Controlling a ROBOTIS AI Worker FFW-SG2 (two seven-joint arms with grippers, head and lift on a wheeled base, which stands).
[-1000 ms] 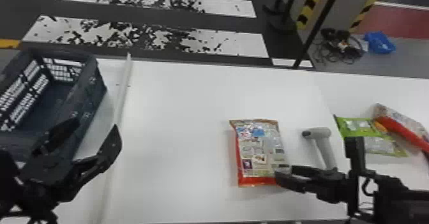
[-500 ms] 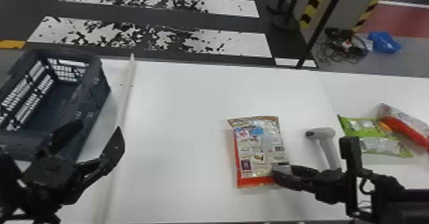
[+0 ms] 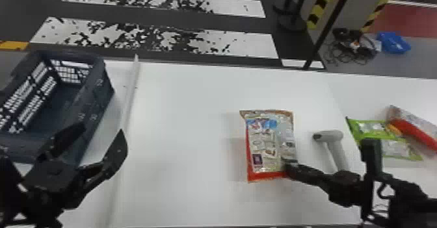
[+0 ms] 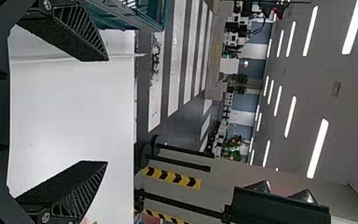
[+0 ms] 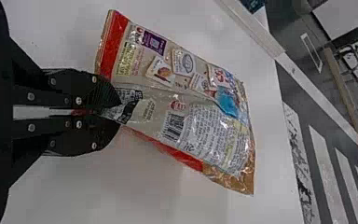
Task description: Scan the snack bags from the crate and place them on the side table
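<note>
- Head view, and straight to the right: spotting a green snack bag (image 3: 372, 131) and a red-and-clear snack bag (image 3: 417, 130) down on the side table (image 3: 380, 91), so probably counting as done.
- Head view, mid-table: finding the held snack bag (image 3: 268, 143) low over the work table (image 3: 185, 120), near the scanner (image 3: 328, 136); gripped by the right gripper (image 3: 289, 167) at a near corner; running long from near to far, red end towards the robot, brownish end away, printed face up.
- Head view, left: seeing the left gripper (image 3: 101, 130) parked beside the crate (image 3: 97, 97), with wide-open jaws; unable to tell the full contents from here.
- Left wrist view: confirming fingers well apart, with nothing between.
- Right wrist view: reading jaws closed tight on the red end; long axis slanting outward from the fingertips, brownish end farthest, barcode (image 5: 172, 126) exposed; impossible to say scanned or unscanned; likely left to do, a scan if needed, then over to the side table.
</note>
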